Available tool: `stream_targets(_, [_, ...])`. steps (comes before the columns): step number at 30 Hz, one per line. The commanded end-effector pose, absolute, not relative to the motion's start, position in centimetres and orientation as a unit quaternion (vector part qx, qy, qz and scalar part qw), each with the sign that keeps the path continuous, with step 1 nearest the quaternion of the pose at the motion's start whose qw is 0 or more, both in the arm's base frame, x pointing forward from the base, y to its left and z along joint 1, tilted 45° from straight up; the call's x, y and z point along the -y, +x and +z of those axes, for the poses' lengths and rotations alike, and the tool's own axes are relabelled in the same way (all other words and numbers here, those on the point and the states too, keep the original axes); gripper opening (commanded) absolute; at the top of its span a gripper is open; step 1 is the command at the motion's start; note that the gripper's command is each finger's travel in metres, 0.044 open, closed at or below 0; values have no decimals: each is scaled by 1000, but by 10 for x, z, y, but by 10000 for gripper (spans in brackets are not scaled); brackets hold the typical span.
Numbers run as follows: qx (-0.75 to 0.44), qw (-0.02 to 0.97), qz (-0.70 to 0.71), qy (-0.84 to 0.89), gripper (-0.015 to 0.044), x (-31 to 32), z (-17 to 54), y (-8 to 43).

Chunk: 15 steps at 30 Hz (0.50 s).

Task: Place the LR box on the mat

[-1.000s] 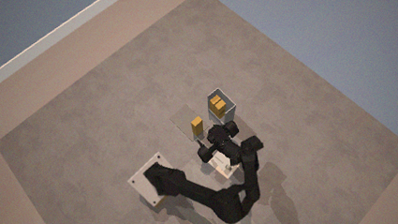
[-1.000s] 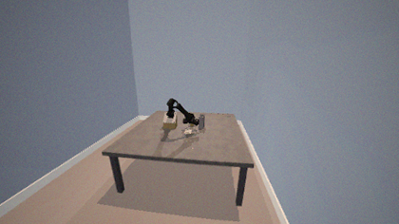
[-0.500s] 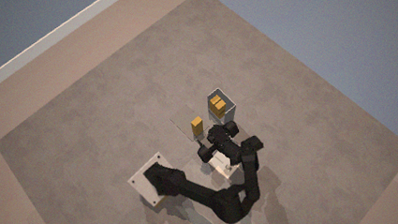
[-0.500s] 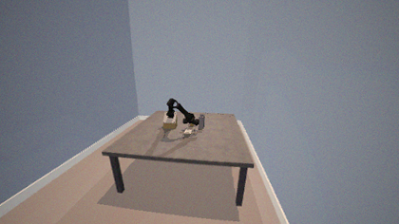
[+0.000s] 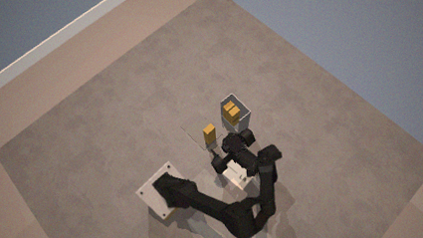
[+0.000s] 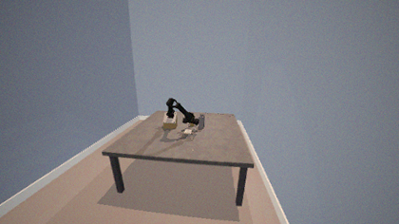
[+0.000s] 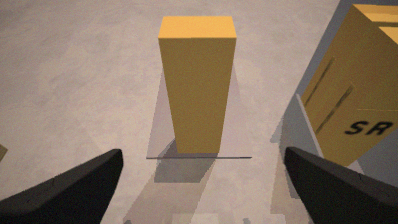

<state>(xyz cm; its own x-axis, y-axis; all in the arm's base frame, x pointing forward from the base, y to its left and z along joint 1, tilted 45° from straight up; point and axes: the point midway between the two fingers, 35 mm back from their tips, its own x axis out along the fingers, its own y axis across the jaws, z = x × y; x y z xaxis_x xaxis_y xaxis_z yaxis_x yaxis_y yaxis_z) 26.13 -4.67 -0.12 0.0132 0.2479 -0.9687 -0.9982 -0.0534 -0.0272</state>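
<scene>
Nearest, the gripper's (image 5: 217, 150) (image 7: 204, 156) two fingers stand wide apart with nothing between them; just beyond, a plain-faced orange box (image 5: 210, 133) (image 7: 199, 92) stands upright on the grey mat (image 5: 193, 138) (image 7: 156, 142); farther right in the wrist view, two boxes stand in the bin (image 5: 243, 121) (image 7: 309, 125), one reading SR (image 7: 369, 128). The step in hand seems to be laying the lone box, presumably LR, printed side up; its code is out of sight, so the next move calls for a careful grip and tip.
</scene>
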Motion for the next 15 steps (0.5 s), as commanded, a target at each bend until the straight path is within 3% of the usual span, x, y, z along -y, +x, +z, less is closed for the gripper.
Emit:
stream_targets(1, [-414, 550, 565, -455, 440, 47, 7, 263])
stream_targets(15, [-415, 549, 566, -455, 440, 45, 29, 261])
